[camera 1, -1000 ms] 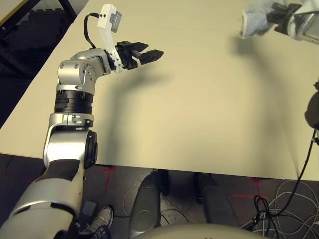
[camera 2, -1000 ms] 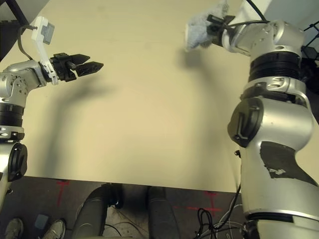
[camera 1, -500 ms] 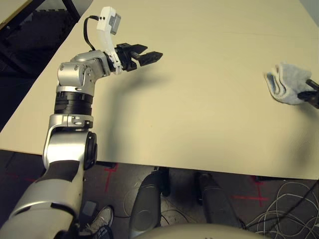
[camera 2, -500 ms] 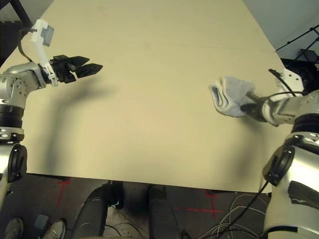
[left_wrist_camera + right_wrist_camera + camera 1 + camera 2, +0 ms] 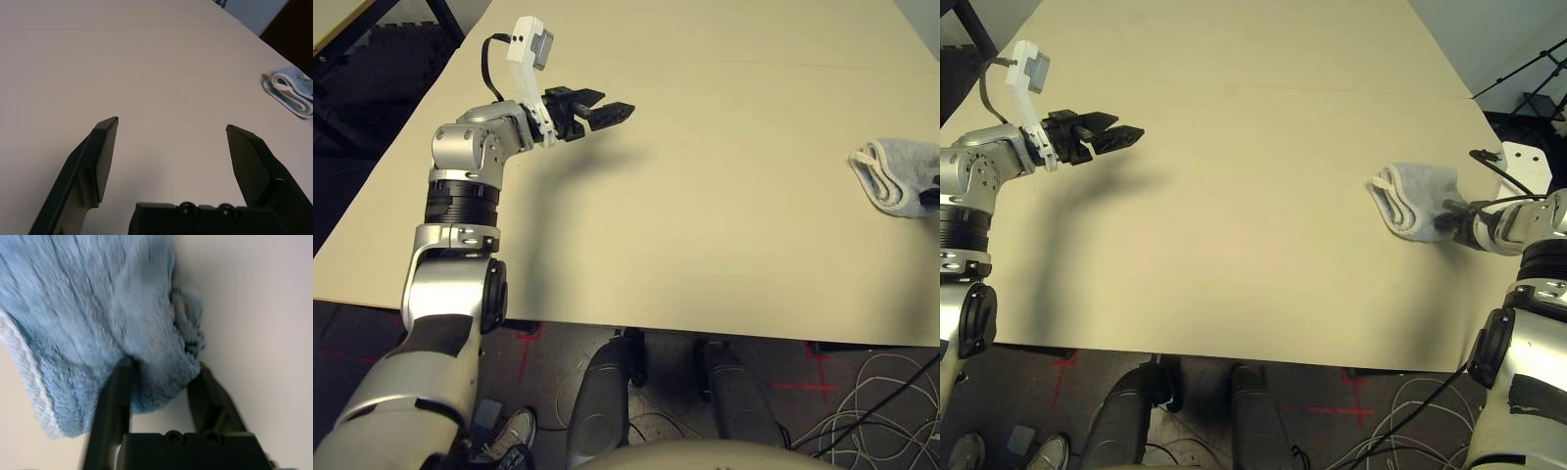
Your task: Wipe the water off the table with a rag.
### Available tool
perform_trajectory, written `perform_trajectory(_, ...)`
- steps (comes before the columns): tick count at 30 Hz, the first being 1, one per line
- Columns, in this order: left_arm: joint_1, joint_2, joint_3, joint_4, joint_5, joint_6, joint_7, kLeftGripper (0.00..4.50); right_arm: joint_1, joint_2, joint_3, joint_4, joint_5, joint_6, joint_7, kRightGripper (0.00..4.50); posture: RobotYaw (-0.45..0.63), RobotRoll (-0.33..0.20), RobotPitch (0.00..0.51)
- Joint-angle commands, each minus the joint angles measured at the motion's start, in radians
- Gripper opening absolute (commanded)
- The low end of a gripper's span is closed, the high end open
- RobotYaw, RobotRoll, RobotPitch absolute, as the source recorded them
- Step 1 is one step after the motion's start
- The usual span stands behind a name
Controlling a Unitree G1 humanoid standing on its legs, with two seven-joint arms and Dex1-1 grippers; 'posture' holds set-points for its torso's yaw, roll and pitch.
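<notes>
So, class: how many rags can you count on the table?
1. The rag lies folded on the table near its right edge, at the right gripper, far from the left gripper across the table. Nothing hides another.

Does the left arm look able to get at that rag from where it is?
Probably not easily: the left gripper hangs open over the table's far left, the rag lies far right. Nothing blocks the way.

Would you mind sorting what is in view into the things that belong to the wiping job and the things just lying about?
Job: rag, folded on the table; right gripper at its edge.
Lying about: cables and red tape marks on the floor.
</notes>
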Motion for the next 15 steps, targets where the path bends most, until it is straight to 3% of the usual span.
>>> perform_trajectory(1,0.021,0.005,0.052,-0.007,0.01,-0.039,0.076,4.5,-0.077,-0.034,0.028,-0.02,-0.029,-0.122,0.057,3.47,-0.04,0.0,0.233)
perform_trajectory(4,0.015,-0.014,0.108,0.034,0.025,-0.131,0.189,4.5,-0.122,-0.017,0.039,0.009,-0.049,-0.264,0.093,4.45,-0.03,0.0,0.229)
perform_trajectory(10,0.059,-0.041,0.13,0.127,0.129,-0.482,0.363,4.5,-0.101,0.135,-0.065,0.136,-0.015,-0.715,0.014,4.45,-0.03,0.0,0.225)
perform_trajectory(15,0.062,-0.055,0.156,0.331,0.19,-0.738,0.493,4.5,-0.085,0.227,-0.053,0.272,-0.054,-1.014,-0.033,4.45,-0.02,0.0,0.225)
